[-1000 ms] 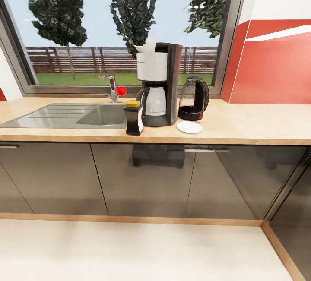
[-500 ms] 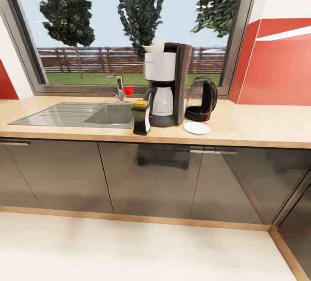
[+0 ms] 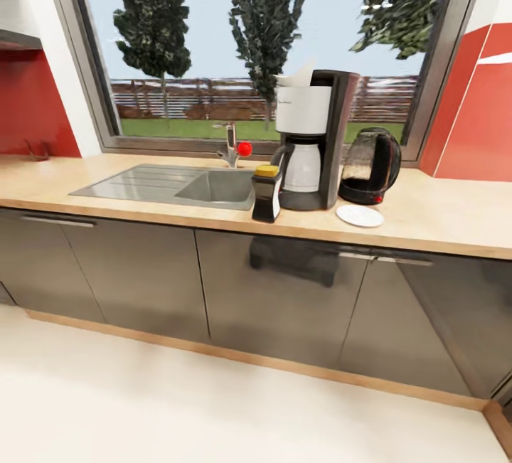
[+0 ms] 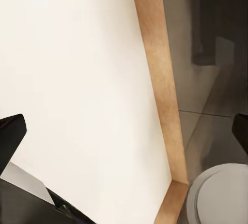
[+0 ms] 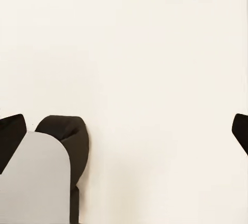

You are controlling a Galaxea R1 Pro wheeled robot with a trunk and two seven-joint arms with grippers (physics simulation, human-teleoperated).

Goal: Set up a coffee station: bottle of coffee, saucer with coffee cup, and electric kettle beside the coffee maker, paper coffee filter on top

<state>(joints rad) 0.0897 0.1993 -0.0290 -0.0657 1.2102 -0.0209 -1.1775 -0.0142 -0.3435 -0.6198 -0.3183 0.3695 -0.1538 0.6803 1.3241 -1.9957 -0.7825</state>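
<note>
1. Wooden countertop already carries the coffee maker with a filter on top, the coffee bottle, the kettle and the saucer.
2. Cup probably comes next; it must be found.
3. Left gripper and right gripper hang over the floor, fingers spread, empty.

Countertop light wood tone, fine grain. Cabinet fronts glossy dark grey, wood-coloured plinth strip below. Floor pale cream. Wall panels red. Sink grey metal; tap silver with red knob. Coffee maker dark grey body, white upper part, white carafe. Paper coffee filter white. Bottle of coffee black with white label, yellow lid. Electric kettle black, smoky transparent, red dot at base. Saucer white.
</note>
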